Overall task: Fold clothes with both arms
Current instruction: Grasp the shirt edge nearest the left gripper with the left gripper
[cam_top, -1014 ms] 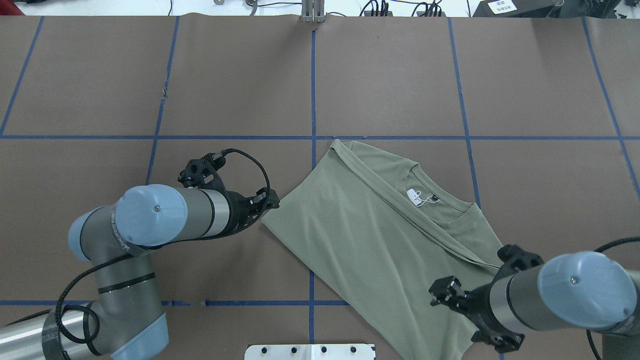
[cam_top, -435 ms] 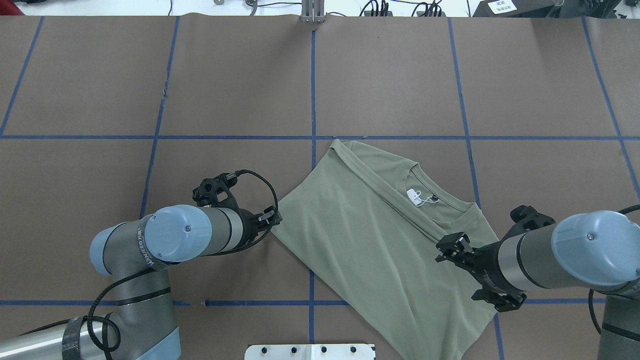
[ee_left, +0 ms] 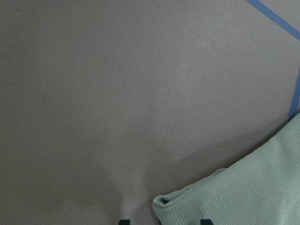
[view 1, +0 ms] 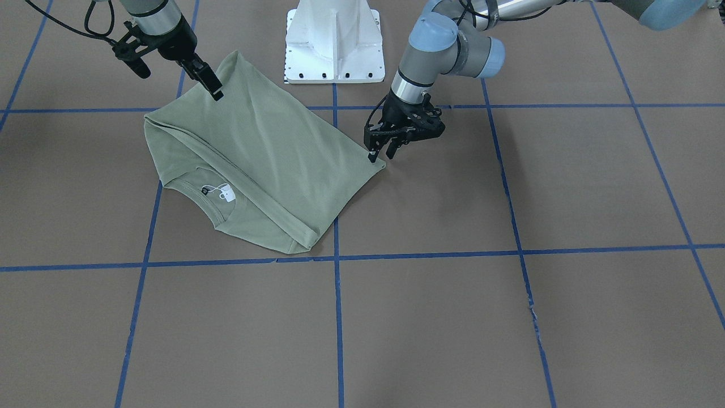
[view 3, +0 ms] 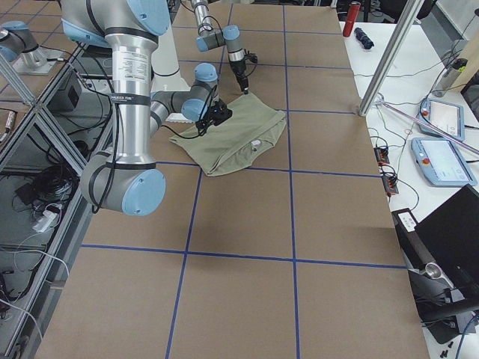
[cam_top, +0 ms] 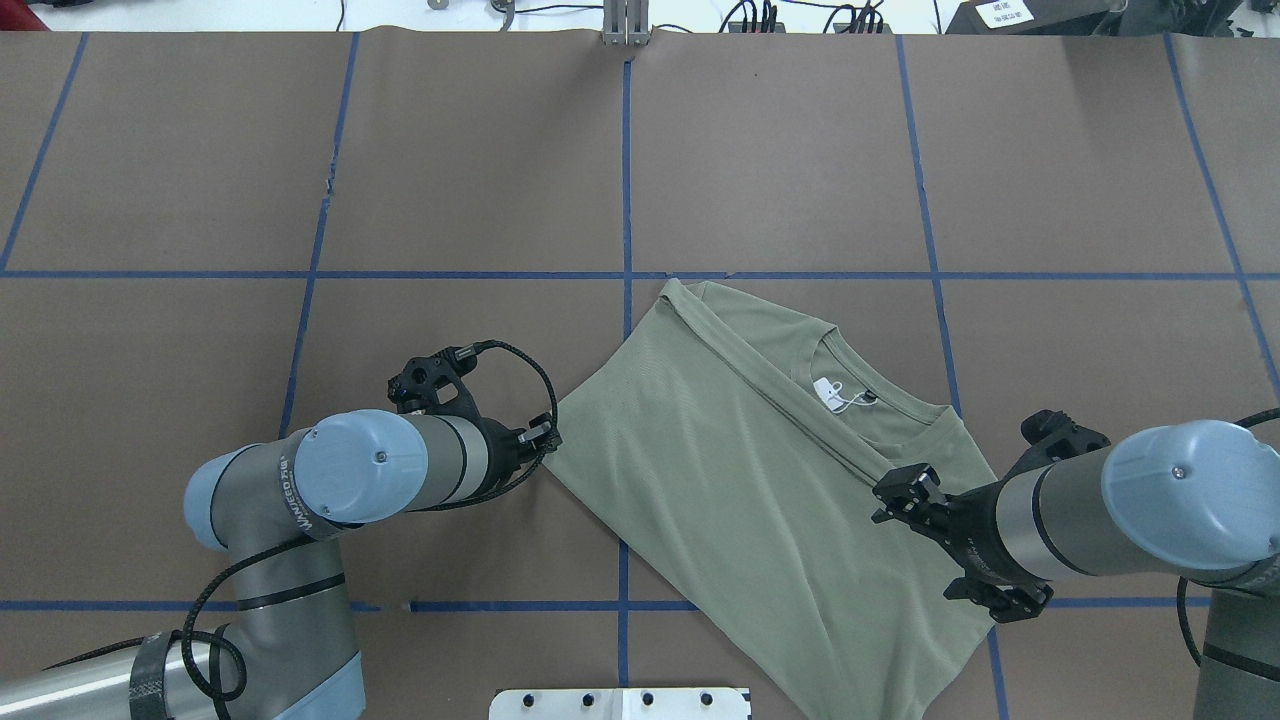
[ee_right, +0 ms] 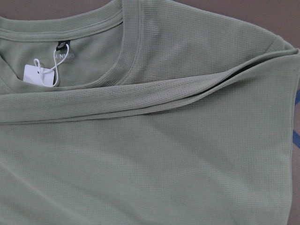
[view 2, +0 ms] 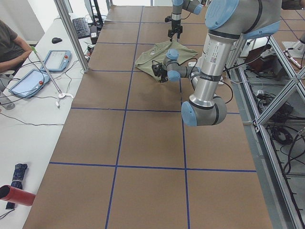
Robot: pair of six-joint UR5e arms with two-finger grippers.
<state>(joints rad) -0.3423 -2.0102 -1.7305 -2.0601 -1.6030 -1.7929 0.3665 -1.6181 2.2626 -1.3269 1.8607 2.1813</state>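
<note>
The sage-green shirt [cam_top: 740, 480] lies folded on the brown table, skewed, with its neckline and white tag [cam_top: 828, 392] facing up. My left gripper [cam_top: 545, 435] is low at the shirt's left corner. It is open, and the left wrist view shows the corner [ee_left: 161, 202] between the two fingertips. My right gripper [cam_top: 897, 497] hovers over the shirt's right part, just below the collar. It looks open with nothing in it. The right wrist view shows only folded cloth layers [ee_right: 154, 112] and the tag, no fingers.
Blue tape lines [cam_top: 626, 160] divide the brown table cover into squares. The white pedestal base [view 1: 333, 39] stands at the robot's edge, close to the shirt's hem. Cables and gear line the far edge [cam_top: 760, 15]. A seated person [view 2: 9, 43] is at a side desk.
The right gripper has moved away from the robot over the shirt, from the hem side toward the collar. The left gripper has shifted slightly toward the shirt's left corner. The shirt lies as before.
</note>
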